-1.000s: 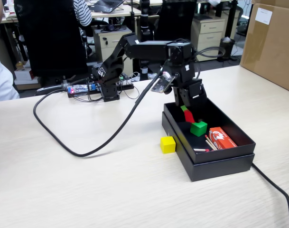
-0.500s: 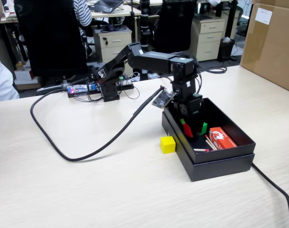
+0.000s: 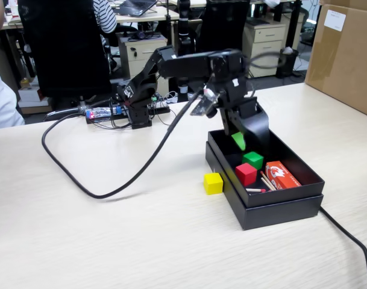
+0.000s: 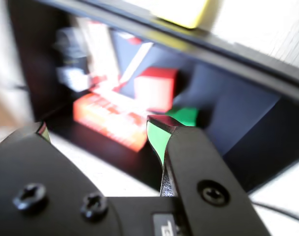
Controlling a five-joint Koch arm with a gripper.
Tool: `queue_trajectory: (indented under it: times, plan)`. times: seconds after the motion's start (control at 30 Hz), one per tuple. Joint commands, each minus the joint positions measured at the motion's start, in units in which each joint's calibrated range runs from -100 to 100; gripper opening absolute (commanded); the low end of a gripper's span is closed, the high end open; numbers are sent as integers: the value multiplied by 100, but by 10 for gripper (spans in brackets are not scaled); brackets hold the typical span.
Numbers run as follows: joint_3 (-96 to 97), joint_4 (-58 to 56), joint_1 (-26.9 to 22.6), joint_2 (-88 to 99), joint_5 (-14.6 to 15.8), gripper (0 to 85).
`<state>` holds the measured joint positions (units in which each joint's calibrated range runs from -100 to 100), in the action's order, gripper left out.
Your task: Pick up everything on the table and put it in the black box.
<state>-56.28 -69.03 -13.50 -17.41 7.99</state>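
Open beige wood-grain desk (image 3: 111, 241) left of and in front of small yellow cube (image 3: 213, 183), free from above; right face touching or just beside shallow matte black cardboard box (image 3: 279, 208) wall. Inside box: red cube (image 3: 246, 173), green cube (image 3: 253, 159), red-and-white matchbox (image 3: 282, 175) with loose matches crowding the floor. Thick black cable (image 3: 111, 180) looping across desk left of the yellow cube. Black hand (image 3: 246, 141) hanging over box's far end, jaws apart.

The wrist view is blurred throughout. The yellow cube (image 4: 181, 11) is cut off by the top edge, and the red cube (image 4: 156, 88) and matchbox (image 4: 110, 120) are soft smears. The green cube (image 4: 186, 116) is partly hidden behind a finger (image 4: 196, 162) of the pincer (image 4: 97, 132). In the fixed view, the black box (image 3: 279, 208) wall hides part of the matchbox (image 3: 281, 175), and the loose matches (image 3: 261, 183) are too small to count.
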Motion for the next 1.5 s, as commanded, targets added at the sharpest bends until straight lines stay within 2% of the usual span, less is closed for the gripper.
queue_trajectory:
  times: [0.0, 0.3, 0.47, 0.8, 1.47]
  plan:
    - [-293, 160, 88, 1288, -59, 422]
    - [1602, 160, 557, 3330, -93, 448]
    - [2654, 160, 723, 3445, -73, 476]
    - [2944, 160, 694, 1907, 122, 503]
    - [1267, 160, 581, -571, 117, 492]
